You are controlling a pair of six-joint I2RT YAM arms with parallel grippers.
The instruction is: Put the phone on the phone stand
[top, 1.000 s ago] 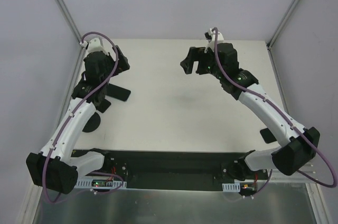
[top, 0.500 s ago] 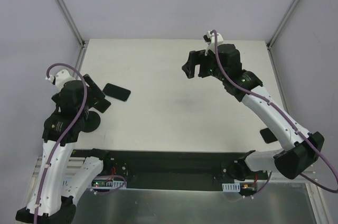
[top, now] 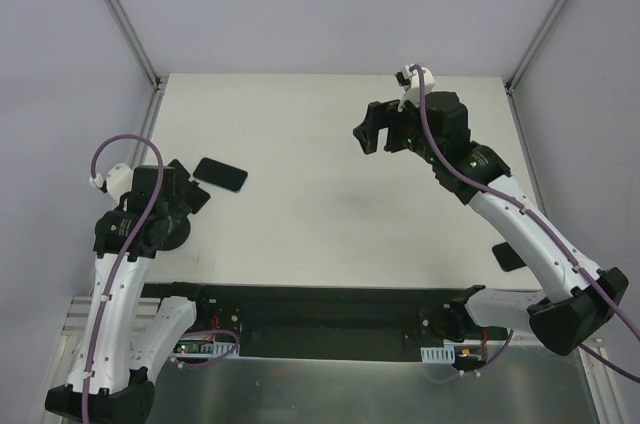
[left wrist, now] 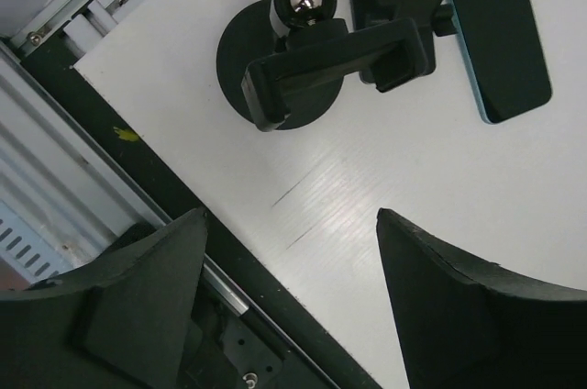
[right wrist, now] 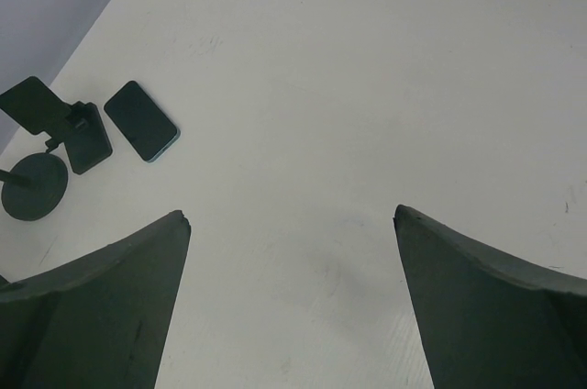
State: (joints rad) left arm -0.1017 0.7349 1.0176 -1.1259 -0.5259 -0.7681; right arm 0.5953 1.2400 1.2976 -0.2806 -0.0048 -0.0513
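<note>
The phone [top: 220, 173] lies flat on the white table at the left; it also shows in the left wrist view [left wrist: 509, 40] and the right wrist view [right wrist: 142, 120]. The phone stand [left wrist: 275, 68], with a round disc base, ball joint and holder plate, stands just near-left of the phone, empty; it also shows in the right wrist view [right wrist: 37, 185]. In the top view my left gripper mostly hides it. My left gripper [top: 175, 196] [left wrist: 289, 224] is open and empty, above the stand by the table's near-left edge. My right gripper [top: 372, 132] [right wrist: 292, 215] is open and empty, high over the far right.
A black strip [top: 320, 304] runs along the table's near edge, with a metal rail [left wrist: 55, 160] beside it. A small black object [top: 504, 257] lies at the table's right edge beside the right arm. Grey walls and frame posts [top: 125, 19] enclose the table.
My left arm has pulled back from the far left to the near-left edge, uncovering the phone. My right gripper has drifted slightly to the right. Phone and stand have not moved.
</note>
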